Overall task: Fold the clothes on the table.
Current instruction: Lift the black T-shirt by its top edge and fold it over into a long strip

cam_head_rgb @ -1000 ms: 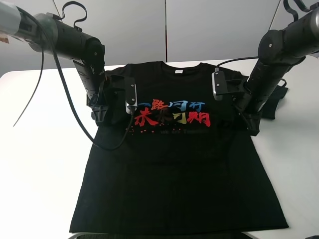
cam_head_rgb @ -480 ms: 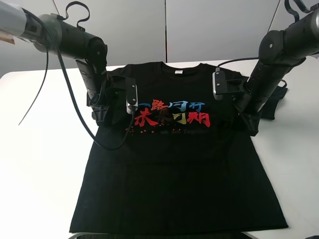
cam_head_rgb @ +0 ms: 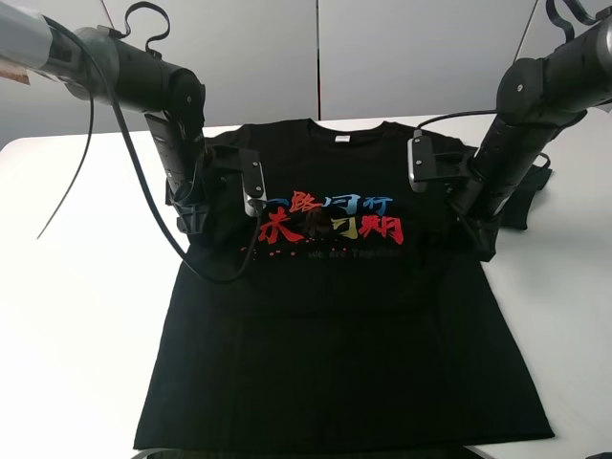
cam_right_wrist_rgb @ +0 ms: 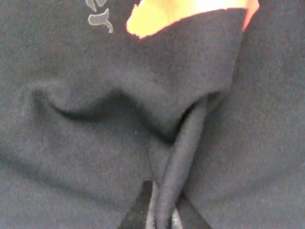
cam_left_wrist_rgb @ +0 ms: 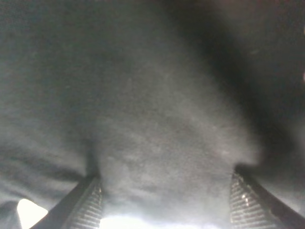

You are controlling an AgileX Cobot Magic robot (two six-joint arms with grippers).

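While the black T-shirt (cam_head_rgb: 335, 325) lies flat on the table (cam_head_rgb: 76, 287), the right gripper (cam_right_wrist_rgb: 162, 214) pinches a cloth ridge beside the chest print (cam_head_rgb: 330, 218). The left gripper (cam_left_wrist_rgb: 167, 205), on the print's other side, stands spread with fabric bulging between its jaws. This looks like the grasping step; next the left should close, then both lift evenly.

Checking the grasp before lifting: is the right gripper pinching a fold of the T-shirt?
Yes, the right gripper is closed on a raised ridge of the black T-shirt.
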